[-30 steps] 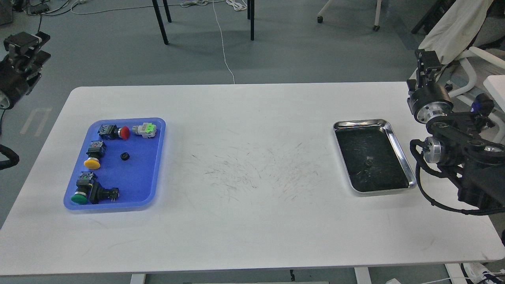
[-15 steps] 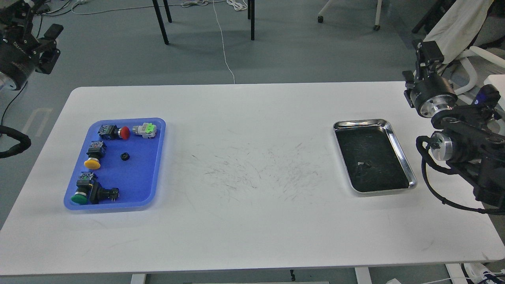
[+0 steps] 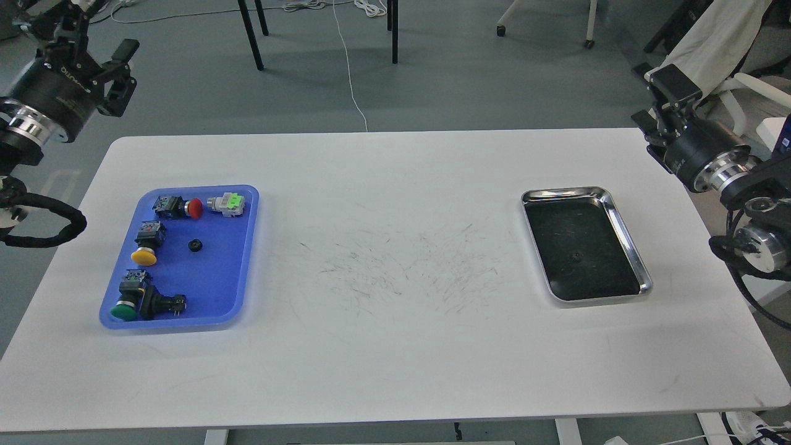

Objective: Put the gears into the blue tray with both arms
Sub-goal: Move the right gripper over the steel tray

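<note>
The blue tray (image 3: 216, 278) lies on the left of the white table. One small black gear (image 3: 196, 245) rests in its middle, among push-button switches. A second tiny dark gear (image 3: 576, 255) sits on the black lining of the steel tray (image 3: 625, 230) at the right. My left gripper (image 3: 102, 31) hangs high beyond the table's far left corner, well clear of the blue tray, its fingers spread with nothing between them. My right gripper (image 3: 660, 97) is raised past the far right corner, away from the steel tray. It is dark and its fingers are spread apart.
Push-buttons with red (image 3: 195, 208), yellow (image 3: 143, 255) and green (image 3: 123, 311) caps, a grey-and-green one (image 3: 227, 203) and a black one (image 3: 162, 304) share the blue tray. The table (image 3: 395, 346) is scuffed at its middle. Chair legs and cables lie on the floor behind.
The left arm swung up and to the right, bringing its gripper further into view. The right arm drew back to the right, away from the steel tray. The gears have not moved.
</note>
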Robot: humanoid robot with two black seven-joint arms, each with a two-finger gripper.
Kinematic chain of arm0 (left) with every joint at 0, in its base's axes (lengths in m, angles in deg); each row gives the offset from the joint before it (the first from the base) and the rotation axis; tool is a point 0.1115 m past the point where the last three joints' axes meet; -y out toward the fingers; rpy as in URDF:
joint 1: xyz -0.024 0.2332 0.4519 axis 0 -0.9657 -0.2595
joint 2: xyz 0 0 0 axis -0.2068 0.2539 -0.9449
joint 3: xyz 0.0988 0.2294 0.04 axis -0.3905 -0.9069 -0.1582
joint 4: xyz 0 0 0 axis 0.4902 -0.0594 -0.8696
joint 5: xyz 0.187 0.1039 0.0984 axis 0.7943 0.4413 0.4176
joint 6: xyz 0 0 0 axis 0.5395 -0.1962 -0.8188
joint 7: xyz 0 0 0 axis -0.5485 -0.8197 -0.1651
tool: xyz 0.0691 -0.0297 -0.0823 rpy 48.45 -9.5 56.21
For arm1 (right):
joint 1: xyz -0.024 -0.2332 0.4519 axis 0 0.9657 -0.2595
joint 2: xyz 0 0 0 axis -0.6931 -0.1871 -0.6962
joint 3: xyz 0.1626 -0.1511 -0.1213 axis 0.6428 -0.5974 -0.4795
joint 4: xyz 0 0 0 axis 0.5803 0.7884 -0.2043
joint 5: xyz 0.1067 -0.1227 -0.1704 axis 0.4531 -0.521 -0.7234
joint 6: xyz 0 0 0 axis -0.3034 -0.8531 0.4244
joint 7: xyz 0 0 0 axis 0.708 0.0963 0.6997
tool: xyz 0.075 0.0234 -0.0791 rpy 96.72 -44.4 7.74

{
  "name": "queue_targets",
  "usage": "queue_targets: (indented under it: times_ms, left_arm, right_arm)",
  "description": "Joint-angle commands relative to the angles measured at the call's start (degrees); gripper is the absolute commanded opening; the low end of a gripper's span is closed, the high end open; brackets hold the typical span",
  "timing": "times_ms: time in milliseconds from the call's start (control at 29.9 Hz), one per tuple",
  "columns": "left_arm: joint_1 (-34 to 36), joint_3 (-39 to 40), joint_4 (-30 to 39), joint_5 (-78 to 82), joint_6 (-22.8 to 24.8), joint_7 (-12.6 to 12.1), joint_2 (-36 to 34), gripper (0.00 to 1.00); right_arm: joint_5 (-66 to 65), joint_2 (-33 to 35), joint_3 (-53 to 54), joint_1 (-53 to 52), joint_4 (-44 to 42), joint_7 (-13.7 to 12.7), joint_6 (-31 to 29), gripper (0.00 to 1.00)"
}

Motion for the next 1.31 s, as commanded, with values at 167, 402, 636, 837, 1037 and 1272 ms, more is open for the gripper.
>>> queue_targets:
  times_ms: [167, 402, 636, 837, 1037, 1272]
  left_arm:
    - [0.1, -2.0, -0.1, 0.4, -0.9, 0.0, 0.2, 0.72]
    - [-0.1, -2.0, -0.9, 0.2, -2.7, 0.0, 3.4, 1.00]
    - [-0.4, -1.7, -3.8, 0.0, -2.4, 0.0, 4.1, 1.00]
    - [-0.4, 0.3, -12.4, -0.5, -2.1, -0.8, 12.1, 1.00]
    - [-0.9, 1.0, -13.0, -0.6, -2.4, -1.4, 14.0, 1.00]
    - [-1.0, 2.8, -14.6, -1.1, -2.7, -1.5, 15.4, 1.00]
  right_arm:
    - [-9.0, 0.6, -22.4, -14.9, 0.6, 0.0, -4.4, 0.95]
    - [-17.4, 0.6, -32.5, -20.9, -0.6, 0.1, -6.3, 0.95]
    - [-20.5, -0.5, -35.5, -20.4, -5.5, 0.1, -7.7, 0.95]
    - [-24.7, -1.2, -35.6, -18.0, -8.5, 0.2, -7.8, 0.95]
    - [-32.0, -1.5, -35.5, -15.2, -11.6, 0.5, -8.4, 0.95]
    - [-40.1, -4.3, -35.4, -13.9, -15.4, 0.5, -8.2, 0.94]
